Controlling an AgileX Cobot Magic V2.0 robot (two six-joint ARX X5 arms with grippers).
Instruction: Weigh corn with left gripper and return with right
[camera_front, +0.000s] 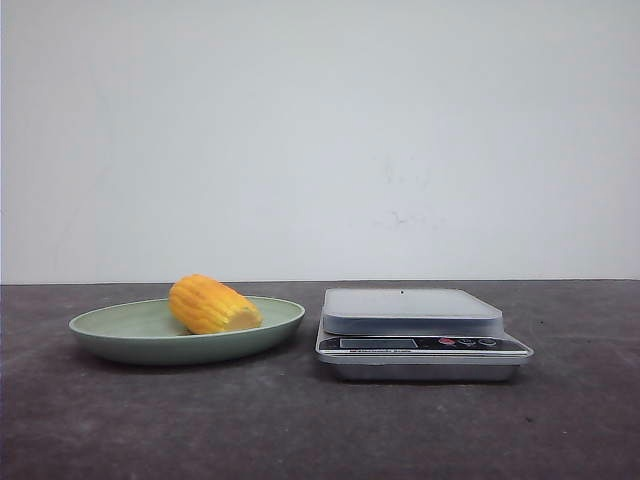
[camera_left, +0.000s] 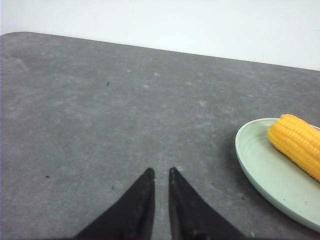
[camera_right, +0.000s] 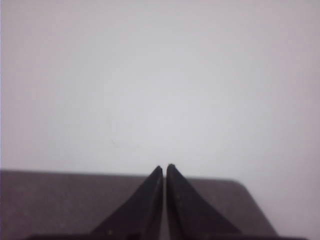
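One corn (camera_front: 212, 304) lies on its side in green plate (camera_front: 110, 335), left part of bench (camera_front: 300, 420); long axis runs left-far to right-near, cut end toward scale (camera_front: 420, 335). One plate, one scale, scale top bare — scale just right of plate. Left hand (camera_left: 161, 172) nearly pressed together, slim gap between tips, holding nothing; corn off to its right, so left arm nearer. Right hand (camera_right: 164, 167) pressed together, empty, facing wall — neither corn nor scale in its view.

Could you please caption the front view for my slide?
Corn lying on a green plate beside an empty kitchen scale.
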